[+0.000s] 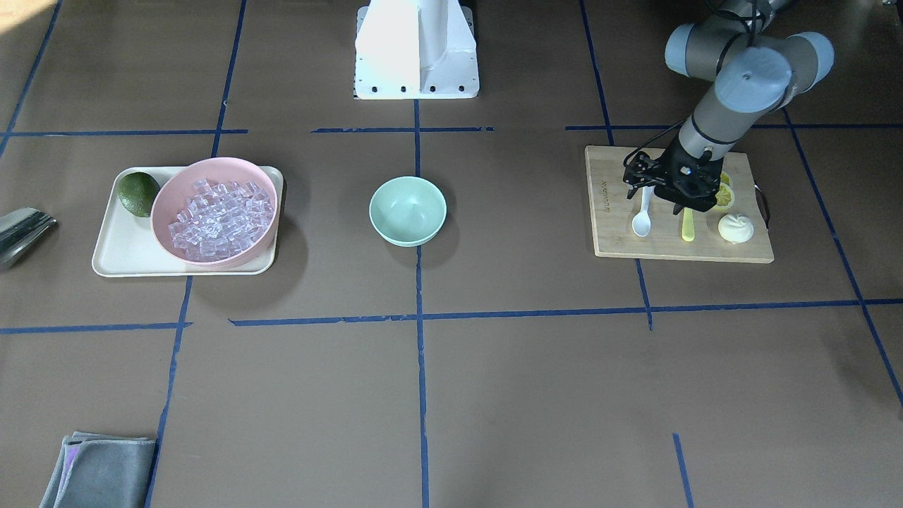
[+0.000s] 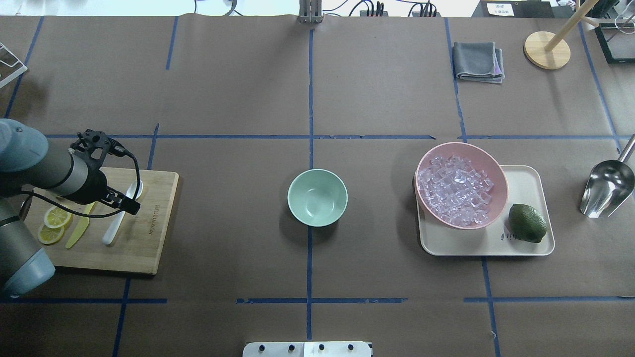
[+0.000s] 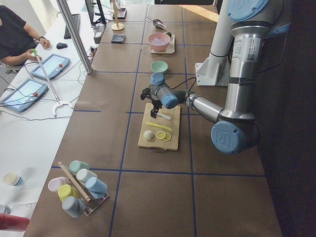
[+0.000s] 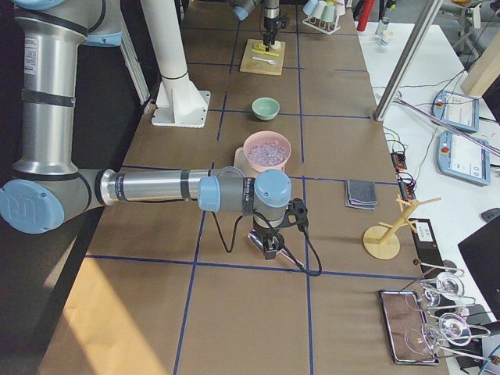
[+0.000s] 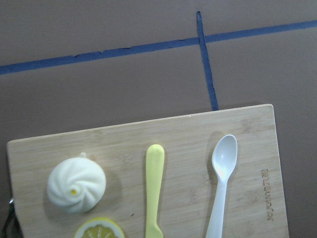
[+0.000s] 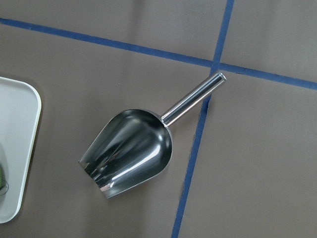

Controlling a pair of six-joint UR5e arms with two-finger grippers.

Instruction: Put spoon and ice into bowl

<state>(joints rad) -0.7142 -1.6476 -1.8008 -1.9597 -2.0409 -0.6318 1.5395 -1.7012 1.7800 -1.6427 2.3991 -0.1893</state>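
Note:
The white spoon lies on the wooden cutting board, scoop toward the table's far side; it also shows in the overhead view and the left wrist view. My left gripper hangs over the board above the handles of the spoon and the yellow-green knife, its jaws apart and empty. The mint-green bowl stands empty at the table's middle. The ice fills the pink bowl. My right gripper hovers over the metal scoop; I cannot tell whether it is open or shut.
A white bun and lemon slices share the board. The pink bowl and an avocado sit on a cream tray. A folded grey cloth and a wooden stand are at the far right.

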